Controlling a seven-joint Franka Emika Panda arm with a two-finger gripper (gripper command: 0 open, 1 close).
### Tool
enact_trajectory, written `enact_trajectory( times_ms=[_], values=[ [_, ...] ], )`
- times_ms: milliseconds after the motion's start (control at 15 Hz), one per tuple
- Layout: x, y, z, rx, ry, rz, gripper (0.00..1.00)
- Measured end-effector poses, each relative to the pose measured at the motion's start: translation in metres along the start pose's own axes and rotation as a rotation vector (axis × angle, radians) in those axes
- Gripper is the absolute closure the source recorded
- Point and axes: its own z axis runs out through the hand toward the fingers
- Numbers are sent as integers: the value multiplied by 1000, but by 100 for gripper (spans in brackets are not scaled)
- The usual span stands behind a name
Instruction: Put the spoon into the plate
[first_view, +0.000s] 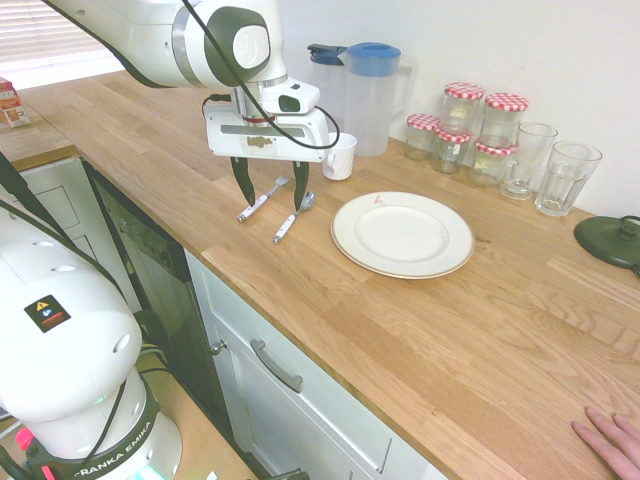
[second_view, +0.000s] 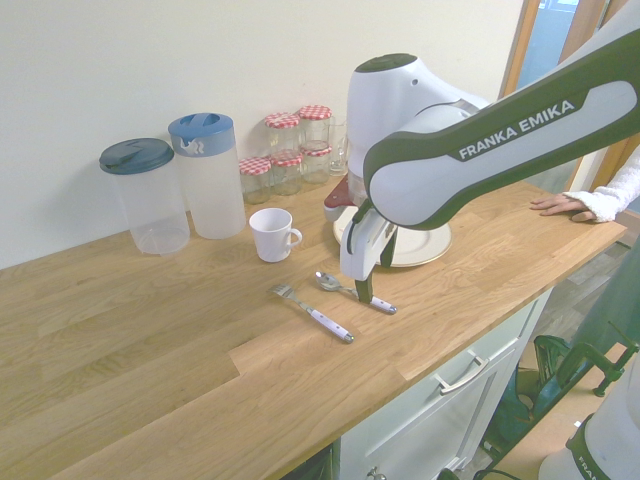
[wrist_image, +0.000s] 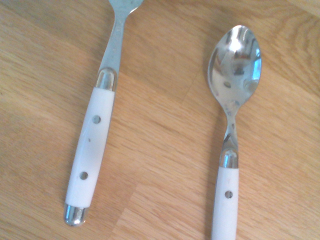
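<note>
While the pincer (first_view: 272, 187) hangs with fingers apart and nothing held, it sits low over the spoon (first_view: 293, 217) and fork (first_view: 262, 200), which lie side by side on the worktop (first_view: 400, 320) near its front edge. The plate (first_view: 402, 234) lies just beside the spoon, empty. A white cup (first_view: 340, 156) stands behind the cutlery.

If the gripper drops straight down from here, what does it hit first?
Probably the white-handled spoon: the open gripper points down with one finger by its neck, though it may straddle it and meet the wooden countertop.
</note>
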Motion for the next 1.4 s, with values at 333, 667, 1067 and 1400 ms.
enact_trajectory(
  times_ms=[333, 667, 1067, 1400],
  values=[
    [3, -6, 25, -10, -10, 31, 0],
    [8, -14, 46, -28, -14, 89, 100],
    [26, -18, 49, 2, -50, 94, 100],
    [29, -17, 49, 6, -58, 102, 100]
  ],
)
